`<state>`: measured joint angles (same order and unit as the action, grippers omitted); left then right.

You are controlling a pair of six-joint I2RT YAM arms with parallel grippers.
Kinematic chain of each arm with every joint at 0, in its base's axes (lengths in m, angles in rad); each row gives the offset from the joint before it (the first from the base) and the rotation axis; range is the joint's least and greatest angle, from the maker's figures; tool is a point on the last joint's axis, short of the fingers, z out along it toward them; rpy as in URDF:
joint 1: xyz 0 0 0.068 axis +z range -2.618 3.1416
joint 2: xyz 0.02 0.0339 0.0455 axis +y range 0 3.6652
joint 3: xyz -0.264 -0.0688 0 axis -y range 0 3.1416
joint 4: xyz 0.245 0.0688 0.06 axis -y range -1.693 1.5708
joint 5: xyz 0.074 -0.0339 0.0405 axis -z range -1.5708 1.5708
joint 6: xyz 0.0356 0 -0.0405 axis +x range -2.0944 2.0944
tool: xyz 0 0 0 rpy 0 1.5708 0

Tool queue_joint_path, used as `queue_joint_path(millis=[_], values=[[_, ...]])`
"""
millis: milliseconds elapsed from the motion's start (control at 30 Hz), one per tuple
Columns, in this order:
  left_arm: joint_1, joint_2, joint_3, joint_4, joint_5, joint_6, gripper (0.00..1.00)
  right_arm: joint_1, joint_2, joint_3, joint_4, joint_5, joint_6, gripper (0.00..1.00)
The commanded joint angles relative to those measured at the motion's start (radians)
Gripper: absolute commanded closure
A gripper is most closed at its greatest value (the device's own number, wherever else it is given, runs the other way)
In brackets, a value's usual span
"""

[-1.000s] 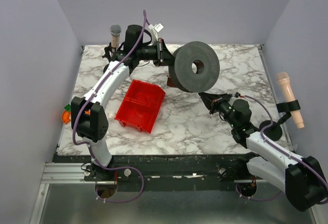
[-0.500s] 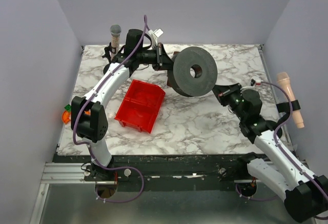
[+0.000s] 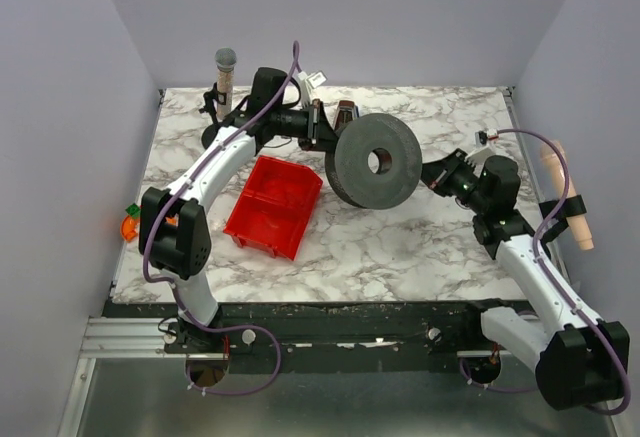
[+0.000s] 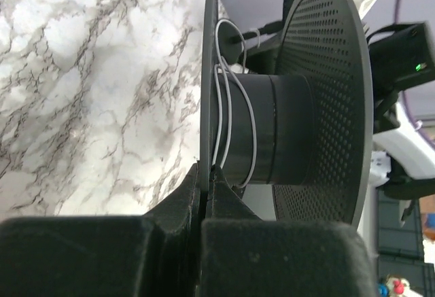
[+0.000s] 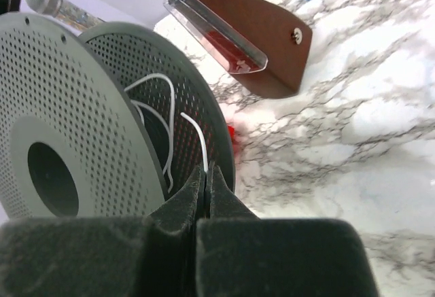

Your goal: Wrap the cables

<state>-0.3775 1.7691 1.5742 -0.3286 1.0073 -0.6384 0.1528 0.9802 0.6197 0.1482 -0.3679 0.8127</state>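
Few turns of thin white cable (image 5: 197, 139) lie loose round the hub of the spool (image 3: 375, 162), between its flanges. Light, limp and springy, it would likely slip off unless pulled taut; best held near its free end. Right gripper (image 5: 205, 169) is pressed together, seemingly pinching that end; left gripper (image 4: 206, 169) nips the flange rim

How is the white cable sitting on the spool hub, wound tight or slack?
Slack: in the left wrist view a few turns of white cable circle the spool hub, bowing away from it.
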Motion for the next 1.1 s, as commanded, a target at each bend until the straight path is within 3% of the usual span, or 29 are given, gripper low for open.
queue_joint_path(millis=[0,300,500,600,833,1033,1067], values=[[-0.049,0.01,0.029,-0.115,-0.009,0.175,1.0,-0.01,0.02,0.052,-0.012,-0.101,-0.168,0.99],[-0.075,0.084,-0.003,-0.206,0.088,0.351,1.0,-0.03,0.063,0.058,-0.079,-0.202,-0.354,0.99],[-0.141,0.196,0.066,-0.403,0.044,0.571,1.0,-0.03,0.121,0.02,-0.084,-0.302,-0.458,0.99],[-0.176,0.254,0.089,-0.417,0.05,0.598,1.0,-0.03,0.144,0.002,-0.098,-0.341,-0.484,0.99],[-0.198,0.46,0.269,-0.501,0.091,0.664,1.0,-0.03,0.288,0.046,-0.263,-0.387,-0.553,0.99],[-0.213,0.57,0.434,-0.639,-0.025,0.799,1.0,-0.029,0.435,0.135,-0.348,-0.406,-0.619,0.99],[-0.215,0.584,0.457,-0.642,-0.059,0.803,0.96,-0.027,0.463,0.159,-0.349,-0.422,-0.63,0.99]])
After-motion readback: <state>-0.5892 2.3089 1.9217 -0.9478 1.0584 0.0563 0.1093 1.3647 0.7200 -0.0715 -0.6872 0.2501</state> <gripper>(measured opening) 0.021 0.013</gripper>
